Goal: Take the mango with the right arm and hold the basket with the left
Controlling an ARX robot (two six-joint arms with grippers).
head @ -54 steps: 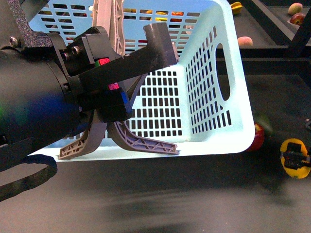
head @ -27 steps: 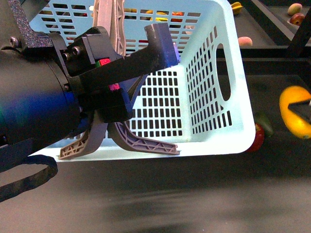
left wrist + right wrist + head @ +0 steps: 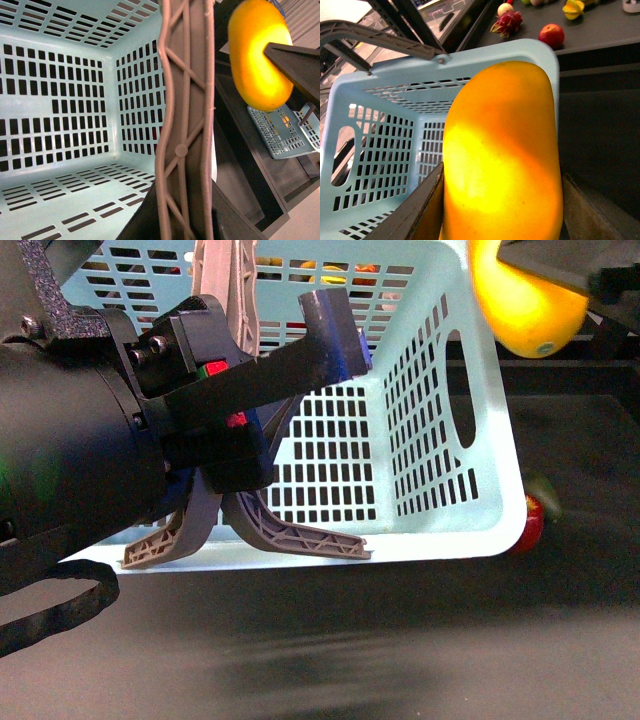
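Mango point(image 3: 525, 300): you have it in the air, up by the right-hand rim of the basket point(image 3: 450, 540) and well above the dark surface point(image 3: 350, 640).
Long axis: it runs lengthwise between the fingers. The far end of the mango points toward the basket's rim point(image 3: 470, 52).
Right gripper point(image 3: 502, 200): its dark fingers point(image 3: 420, 200) are clenched on the mango's two flanks.
Left gripper point(image 3: 300, 360): it is clenched on the basket's grey-brown swing handle point(image 3: 182, 125), with dark fingers on either side of it.
Front view only: the top edge crops the mango. A red apple point(image 3: 530, 525) lies at the basket's right corner.
Left wrist view only: you see nearly the whole oblong point(image 3: 257, 55) outside the basket wall, with one finger point(image 3: 295, 60) across its side.
Right wrist view only: both fingers are visible at once.
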